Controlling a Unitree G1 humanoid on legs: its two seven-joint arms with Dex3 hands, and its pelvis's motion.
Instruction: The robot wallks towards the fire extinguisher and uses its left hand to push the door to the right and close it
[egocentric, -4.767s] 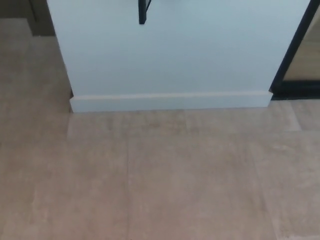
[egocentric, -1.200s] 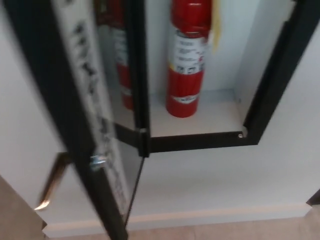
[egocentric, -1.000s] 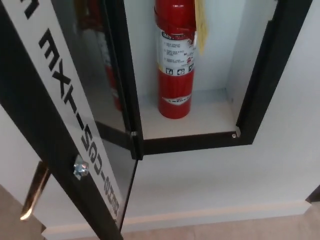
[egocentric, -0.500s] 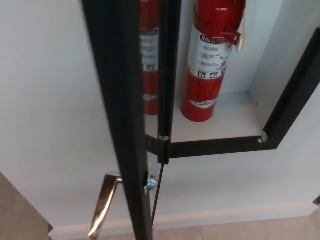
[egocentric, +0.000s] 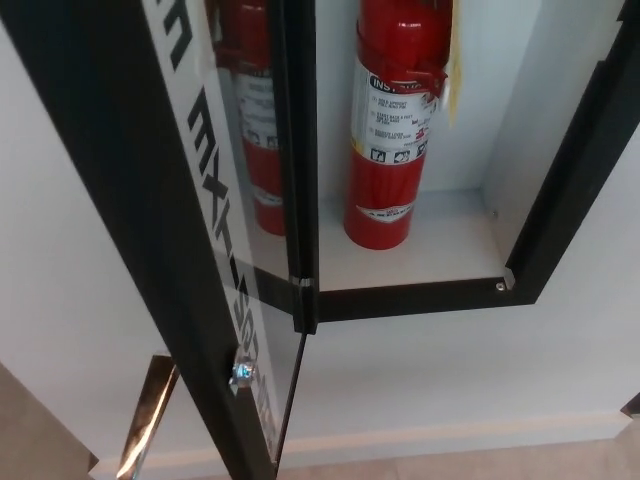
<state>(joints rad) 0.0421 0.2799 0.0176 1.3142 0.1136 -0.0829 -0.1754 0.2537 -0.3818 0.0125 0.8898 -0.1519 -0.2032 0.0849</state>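
Observation:
A red fire extinguisher with a white label and a yellow tag stands upright inside a white recessed wall cabinet with a black frame. The cabinet's door is a black-framed glass pane with black lettering. It stands open, swung out toward me at the left, and the glass mirrors the extinguisher. A small shiny knob sits on the door's frame near the bottom. Neither of my hands shows in the head view.
A brass-coloured handle shows at the lower left behind the door. A white baseboard runs along the foot of the wall, with tan floor below. A brown surface fills the bottom left corner.
The whole picture keeps shifting as my head camera moves. Earlier I saw only floor and a white wall; half a second ago the door appeared edge-on, and now its glass face shows.

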